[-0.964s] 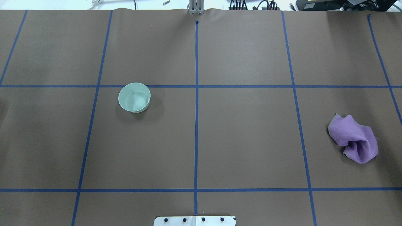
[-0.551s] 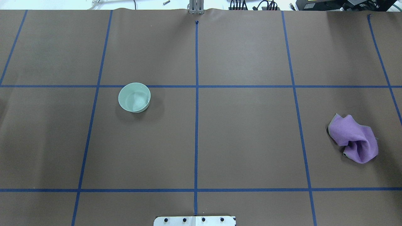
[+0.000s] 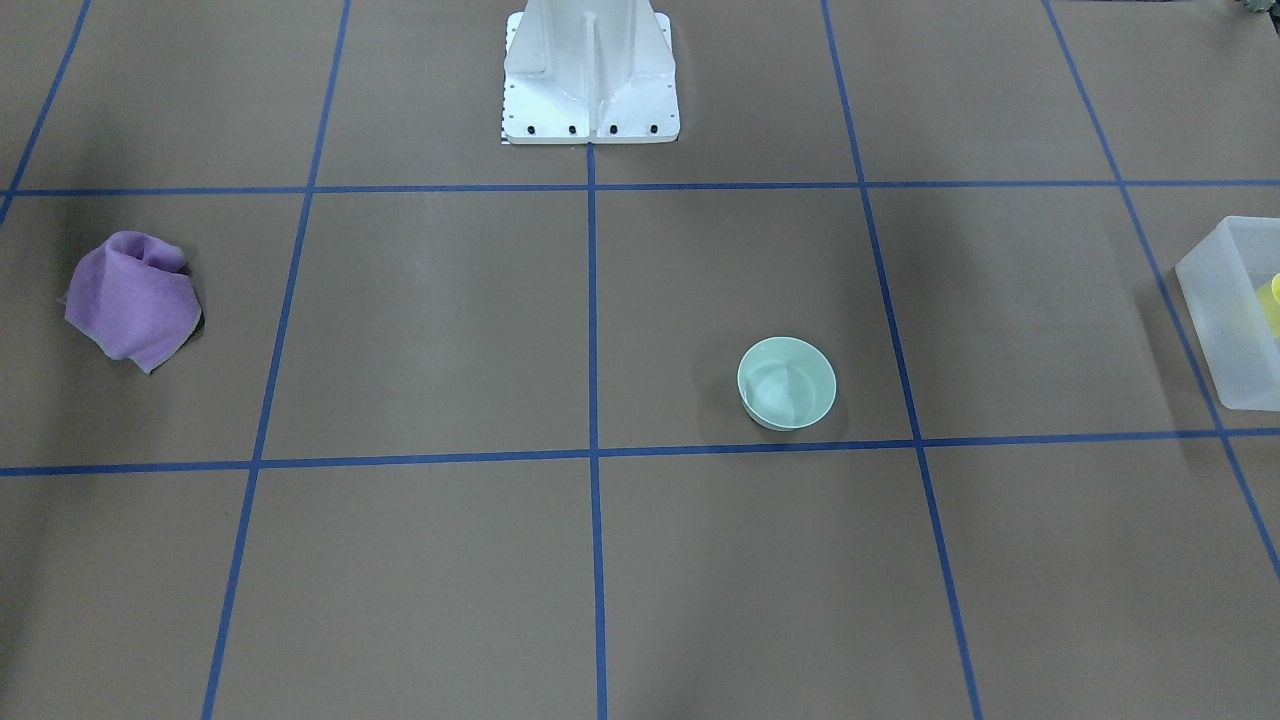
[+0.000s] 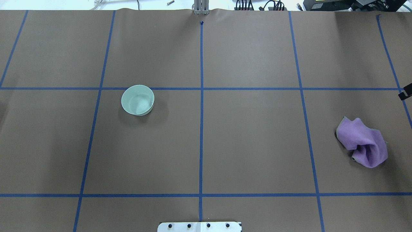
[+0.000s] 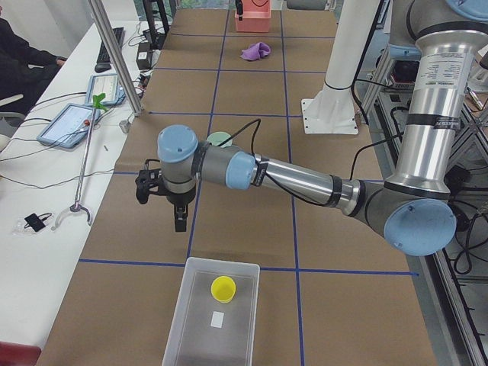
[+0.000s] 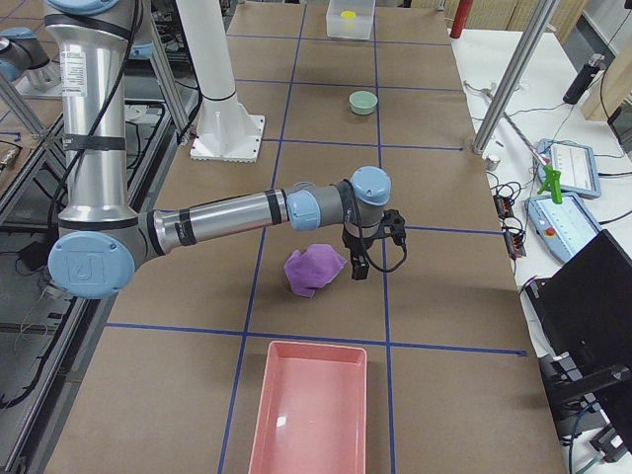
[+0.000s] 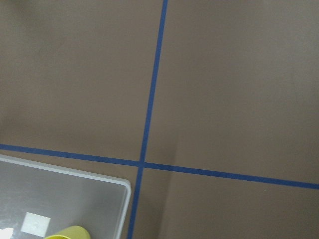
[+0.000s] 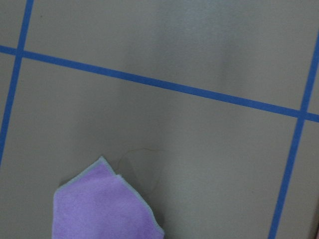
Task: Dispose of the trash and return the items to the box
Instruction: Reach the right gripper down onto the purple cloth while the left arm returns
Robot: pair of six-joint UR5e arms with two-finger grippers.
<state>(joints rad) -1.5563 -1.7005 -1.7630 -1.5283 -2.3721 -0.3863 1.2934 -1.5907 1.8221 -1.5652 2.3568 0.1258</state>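
From the left end of the surface point(image 5: 252, 236), the box point(image 5: 191, 328) lies nearest, with the yellow cup point(image 5: 223, 289) upright inside, toward its far end. At 11 o'clock from the box hangs the left end effector point(image 5: 160, 206), touching neither; parted or clamped, the views do not show. Beyond, toward 12 o'clock, sit a green bowl point(image 5: 219, 139), then a purple cloth point(image 5: 255, 51) with the right end effector point(image 6: 375, 252) just beside it — its state likewise unreadable.

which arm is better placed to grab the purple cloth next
Right. The right gripper hangs just beside the purple cloth, while the left gripper is at the table's other end by the box.
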